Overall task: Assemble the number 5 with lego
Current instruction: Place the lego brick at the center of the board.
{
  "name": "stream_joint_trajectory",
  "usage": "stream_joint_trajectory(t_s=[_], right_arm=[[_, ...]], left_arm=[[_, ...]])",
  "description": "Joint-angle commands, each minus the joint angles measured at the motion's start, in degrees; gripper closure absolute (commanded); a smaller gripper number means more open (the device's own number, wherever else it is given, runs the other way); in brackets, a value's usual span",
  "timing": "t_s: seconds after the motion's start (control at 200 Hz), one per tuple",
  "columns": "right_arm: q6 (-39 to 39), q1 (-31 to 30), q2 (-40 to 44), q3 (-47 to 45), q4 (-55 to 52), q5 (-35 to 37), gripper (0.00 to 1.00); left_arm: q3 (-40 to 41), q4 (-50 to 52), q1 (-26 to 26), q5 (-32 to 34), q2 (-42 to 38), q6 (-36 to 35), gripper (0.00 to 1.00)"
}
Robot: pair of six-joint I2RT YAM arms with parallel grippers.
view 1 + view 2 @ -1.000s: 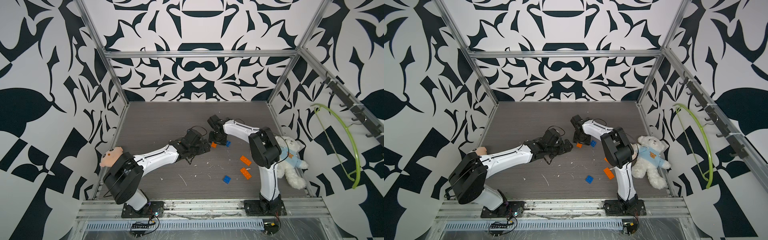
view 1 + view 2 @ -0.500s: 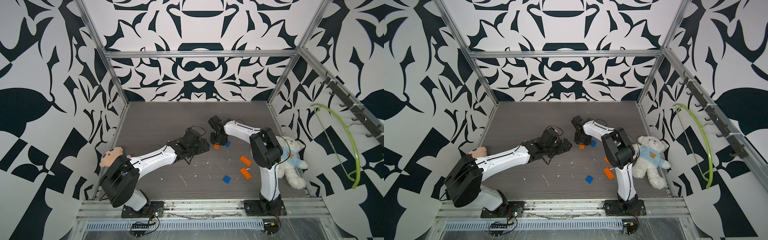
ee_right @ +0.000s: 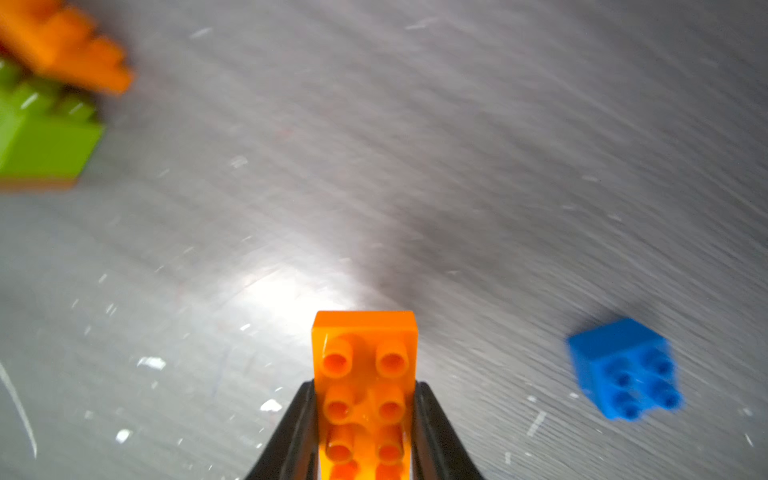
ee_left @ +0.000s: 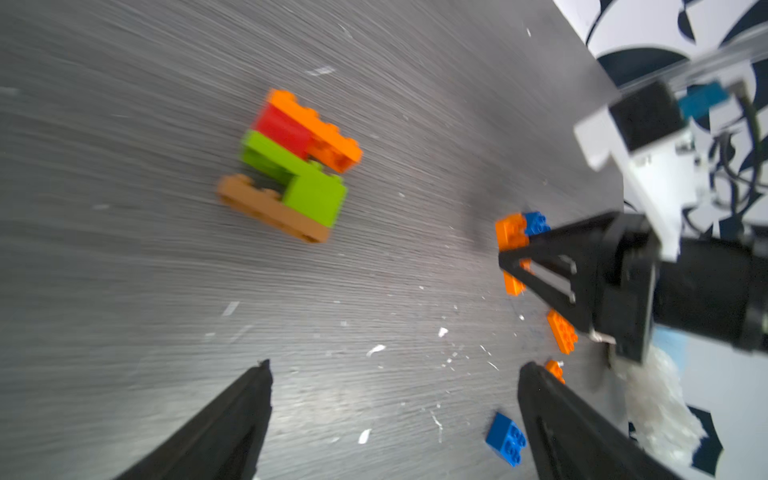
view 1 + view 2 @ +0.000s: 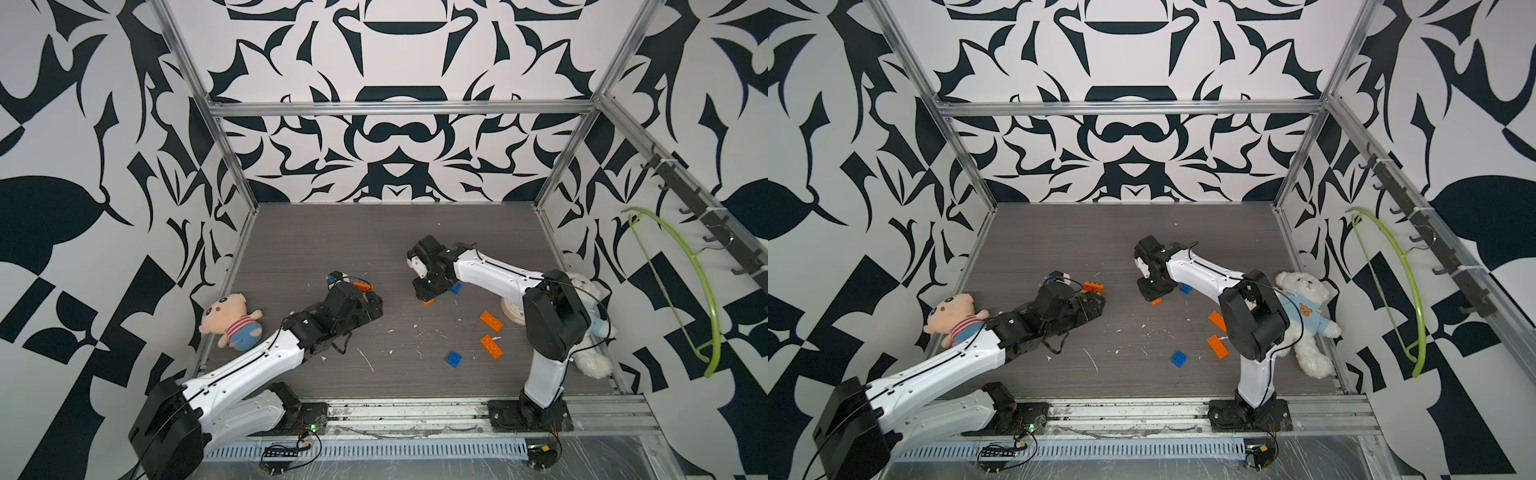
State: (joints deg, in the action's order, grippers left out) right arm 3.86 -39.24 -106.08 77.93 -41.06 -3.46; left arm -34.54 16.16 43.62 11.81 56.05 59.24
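Cell: black-and-white patterned walls (image 5: 395,62) on three sides, aluminium frame (image 5: 399,108) up the corners and across the back. The floor is a grey wood-grain table (image 5: 353,232), scuffed, with white flecks (image 5: 365,359) scattered over its middle and front.

Left edge: we see a pink plush doll (image 5: 230,318) lying against the wall.

Next is the left gripper (image 4: 392,370), low over the table, fingers spread wide, nothing between them. Just beyond its tips sits the lego build (image 4: 295,166): orange, red and lime green bricks joined, lying on the table, touching neither gripper.

Centre-right: the right gripper (image 3: 365,386) is pinched onto the long sides of an orange brick (image 3: 365,332), studs facing the wrist camera. We can't tell if that brick touches the table. A small blue brick (image 3: 623,368) lies loose just beside it.

Further right, nearer the front: a rear orange oblong (image 5: 491,321) and a front orange oblong (image 5: 491,346), apart from each other, with a second blue brick (image 5: 454,358) near them.

Right edge: a white teddy bear (image 5: 1304,316) in a blue shirt, partly behind the right arm. On the right wall is a hook rail (image 5: 702,205), with a green hanger (image 5: 714,332) hanging from it.
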Motion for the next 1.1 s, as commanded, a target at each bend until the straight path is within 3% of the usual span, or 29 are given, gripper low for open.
stream_joint_trajectory(t_s=[0.0, 0.225, 0.345, 0.755, 1.095], right_arm=[[-11.84, -4.48, 1.98, -1.86, 0.45, -0.32, 0.68], [-28.14, -12.10, 2.13, -3.74, 1.77, -3.67, 0.66], [-33.85, -13.67, -1.20, -0.82, -1.40, -4.05, 0.67], [-40.16, -14.71, -9.81, 7.60, -6.23, -2.41, 0.67], [-43.67, -13.87, -12.91, 8.72, -8.14, -1.94, 0.64]], left_arm=[[3.08, 2.39, -2.67, 0.55, -5.18, 0.61, 0.01], [6.27, 4.27, -12.29, -8.10, -9.71, 1.08, 0.01], [6.77, 4.09, -13.56, -9.35, -9.91, 1.44, 0.01], [6.68, 3.28, -13.56, -10.50, -9.38, 1.38, 0.01], [6.60, 2.77, -13.58, -10.85, -9.05, 1.14, 0.01]])
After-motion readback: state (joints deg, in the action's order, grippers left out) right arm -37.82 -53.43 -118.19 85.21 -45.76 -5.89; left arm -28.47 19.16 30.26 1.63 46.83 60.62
